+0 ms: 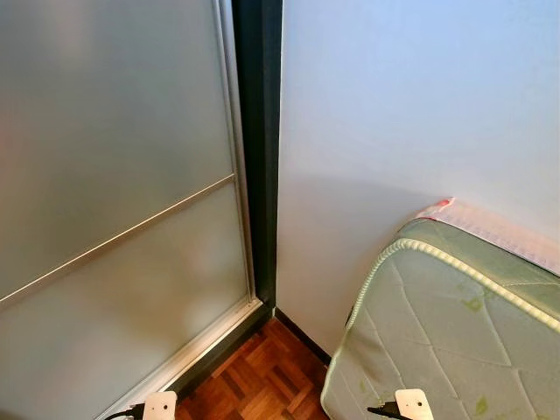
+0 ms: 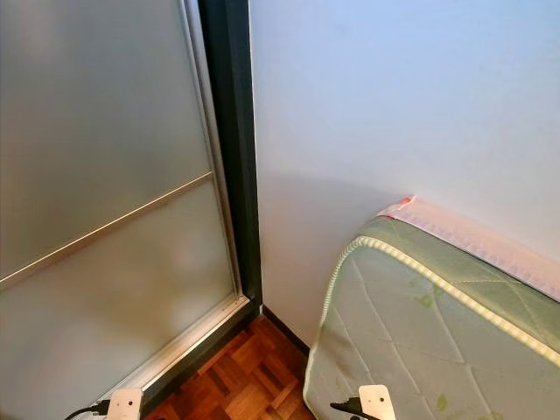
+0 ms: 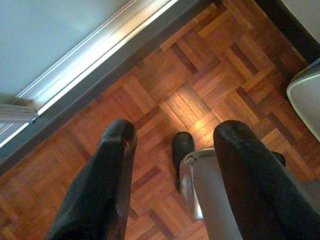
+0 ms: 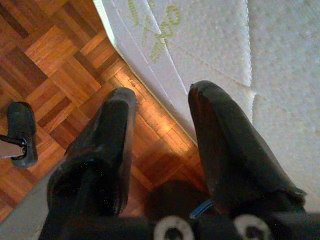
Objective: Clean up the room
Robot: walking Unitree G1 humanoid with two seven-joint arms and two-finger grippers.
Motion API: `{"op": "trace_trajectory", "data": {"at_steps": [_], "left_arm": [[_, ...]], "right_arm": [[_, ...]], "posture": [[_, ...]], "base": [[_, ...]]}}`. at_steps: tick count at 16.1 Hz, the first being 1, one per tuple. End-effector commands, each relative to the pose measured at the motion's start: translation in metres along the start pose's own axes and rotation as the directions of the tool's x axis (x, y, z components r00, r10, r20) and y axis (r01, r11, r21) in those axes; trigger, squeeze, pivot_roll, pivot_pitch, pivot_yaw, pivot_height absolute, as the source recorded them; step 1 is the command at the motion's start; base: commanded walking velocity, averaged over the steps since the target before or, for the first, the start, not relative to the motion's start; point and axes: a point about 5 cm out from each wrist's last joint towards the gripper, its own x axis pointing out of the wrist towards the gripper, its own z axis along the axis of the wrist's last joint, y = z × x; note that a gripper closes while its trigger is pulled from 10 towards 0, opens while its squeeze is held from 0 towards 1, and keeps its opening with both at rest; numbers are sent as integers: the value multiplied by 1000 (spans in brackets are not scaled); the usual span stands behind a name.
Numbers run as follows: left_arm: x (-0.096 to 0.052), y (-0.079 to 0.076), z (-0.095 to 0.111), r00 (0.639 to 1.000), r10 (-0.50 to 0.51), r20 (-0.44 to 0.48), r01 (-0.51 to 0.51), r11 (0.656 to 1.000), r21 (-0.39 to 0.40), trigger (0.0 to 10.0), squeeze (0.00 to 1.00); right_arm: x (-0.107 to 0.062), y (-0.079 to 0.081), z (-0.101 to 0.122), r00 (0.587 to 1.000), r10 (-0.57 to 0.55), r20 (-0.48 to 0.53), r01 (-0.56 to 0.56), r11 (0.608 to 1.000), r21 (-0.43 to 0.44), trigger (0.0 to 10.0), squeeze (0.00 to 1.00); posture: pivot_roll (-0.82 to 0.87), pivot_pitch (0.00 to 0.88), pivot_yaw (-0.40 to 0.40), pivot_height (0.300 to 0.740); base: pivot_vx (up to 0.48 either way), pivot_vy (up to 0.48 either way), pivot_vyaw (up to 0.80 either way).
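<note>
Both grippers [image 3: 172, 145] [image 4: 160, 107] hang open above parquet floor [image 1: 262, 376].

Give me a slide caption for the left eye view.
Room corner: frosted door, white wall, green mattress, parquet floor.

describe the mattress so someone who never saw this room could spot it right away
Start at the dark door frame in the corner, then follow the white wall rightward. The mattress stands against it on the parquet floor: pale green, quilted, with corded edging.
</note>
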Motion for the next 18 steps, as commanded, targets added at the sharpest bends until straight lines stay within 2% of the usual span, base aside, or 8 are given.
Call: {"op": "trace_trajectory", "data": {"at_steps": [1,2,4,5,8,13,18], "left_arm": [[1,1,-3,987,-130,-91,129,992,-17,10000,0],[1,-1,-5,986,-131,-102,132,991,3,10000,0],[1,-10,-6,984,-140,-110,144,989,27,10000,0],[1,-12,-5,984,-141,-108,145,989,35,10000,0],[4,-19,1,984,-142,-104,146,989,23,10000,0],[5,-19,4,983,-140,-116,147,987,57,10000,0],[5,-18,5,985,-136,-107,142,988,56,10000,0]], "right_arm": [[5,-30,45,993,-48,108,1,919,394,10000,0],[5,-33,48,991,-56,122,3,917,400,10000,0],[4,-42,47,988,-106,115,42,886,462,10000,0],[4,-42,46,988,-104,112,43,891,452,10000,0],[5,-45,63,987,-101,123,39,902,431,10000,0],[6,-45,65,989,-85,120,28,910,413,10000,0],[6,-42,67,990,-51,128,-3,921,389,10000,0]], "posture": [[2,0,-8,740],[2,0,-2,740],[22,0,-10,740],[26,0,-12,740],[31,0,-1,740],[33,0,13,740],[43,0,12,740]], "base": [[0,0,0],[0,0,0],[0,0,-781],[0,0,-763],[0,0,-763],[0,0,-763],[0,0,-763]]}}
